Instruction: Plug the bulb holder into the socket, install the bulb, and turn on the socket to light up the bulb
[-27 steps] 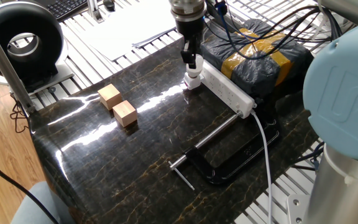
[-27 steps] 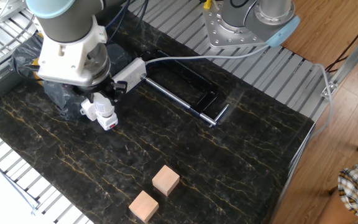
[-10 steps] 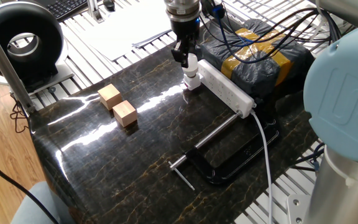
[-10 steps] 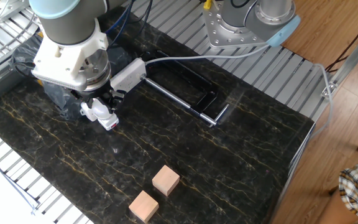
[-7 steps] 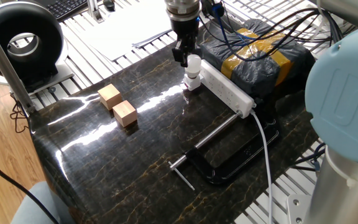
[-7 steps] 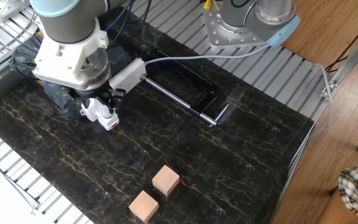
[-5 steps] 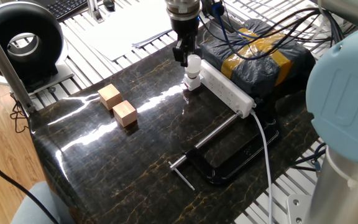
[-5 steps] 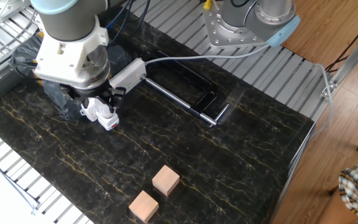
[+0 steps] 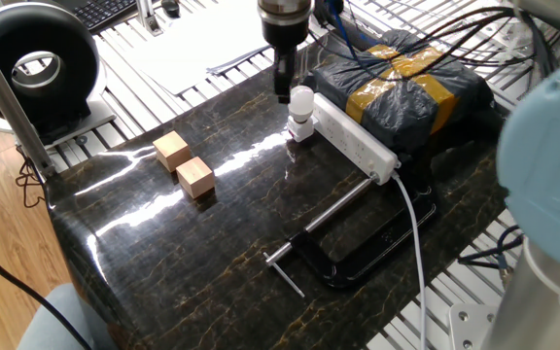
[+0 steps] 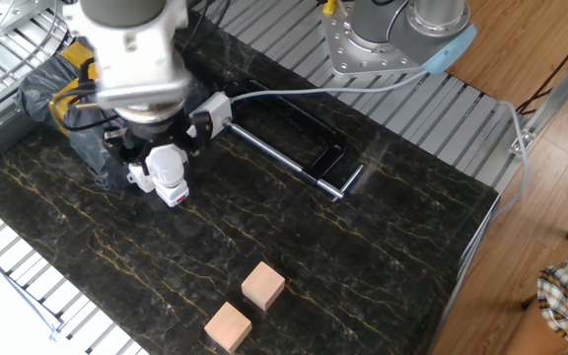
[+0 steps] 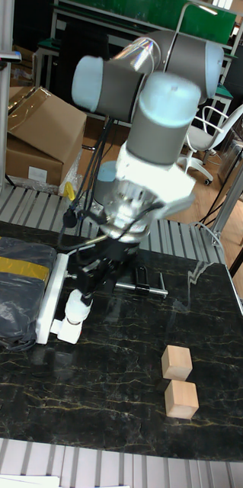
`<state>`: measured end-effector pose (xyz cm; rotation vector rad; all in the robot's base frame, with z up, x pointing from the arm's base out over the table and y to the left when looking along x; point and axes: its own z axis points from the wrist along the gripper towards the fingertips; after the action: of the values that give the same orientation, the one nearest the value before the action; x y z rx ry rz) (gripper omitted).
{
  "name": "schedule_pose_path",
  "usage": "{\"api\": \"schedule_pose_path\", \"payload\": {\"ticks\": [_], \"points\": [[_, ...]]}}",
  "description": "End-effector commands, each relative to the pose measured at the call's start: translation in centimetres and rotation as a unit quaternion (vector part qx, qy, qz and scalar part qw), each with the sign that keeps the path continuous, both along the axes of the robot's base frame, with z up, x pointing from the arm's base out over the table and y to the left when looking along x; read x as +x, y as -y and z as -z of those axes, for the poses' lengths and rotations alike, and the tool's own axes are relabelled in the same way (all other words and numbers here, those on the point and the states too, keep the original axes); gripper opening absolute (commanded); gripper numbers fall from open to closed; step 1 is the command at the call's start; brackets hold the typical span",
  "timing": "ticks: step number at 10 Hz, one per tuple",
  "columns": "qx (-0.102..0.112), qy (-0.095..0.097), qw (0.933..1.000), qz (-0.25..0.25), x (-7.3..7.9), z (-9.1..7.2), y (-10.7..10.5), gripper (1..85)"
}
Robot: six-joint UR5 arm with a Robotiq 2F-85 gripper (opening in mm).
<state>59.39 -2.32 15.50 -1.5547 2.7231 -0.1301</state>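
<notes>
The fingers (image 9: pixel 282 86) have let go of the bulb (image 9: pixel 301 98) and lifted away; a second ago they were still closed around it, and now they hang just above and beside it, parted from it, though motion blur hides how wide they stand. That suggests the bulb is seated and the installing step is done, leaving only the switch on the socket (image 9: pixel 358 143). Directly below the fingers, the bulb stands upright in the bulb holder (image 9: pixel 300 129), which sits plugged into the end of the socket on the dark surface (image 9: pixel 212 253). The bulb is white, round-topped, and unlit. In the other fixed view, the bulb (image 10: pixel 165 164) shows clear of the fingers (image 10: pixel 156 145).
</notes>
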Motion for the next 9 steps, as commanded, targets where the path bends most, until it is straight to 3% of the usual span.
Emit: {"api": "schedule_pose_path", "payload": {"ticks": [1, 2, 3, 6, 9], "points": [[-0.023, 0.024, 0.9698, -0.242, 1.4, -1.2, -0.1, 58.7], [-0.022, 0.0, 0.9509, -0.309, 0.4, -0.8, -0.3, 60.7], [-0.024, -0.025, 0.9328, -0.359, -0.8, -0.5, -0.1, 69.7], [-0.026, -0.041, 0.8874, -0.458, -1.0, 1.4, 0.3, 72.0], [-0.035, -0.051, 0.858, -0.51, -1.2, 1.7, 1.2, 71.0]]}}
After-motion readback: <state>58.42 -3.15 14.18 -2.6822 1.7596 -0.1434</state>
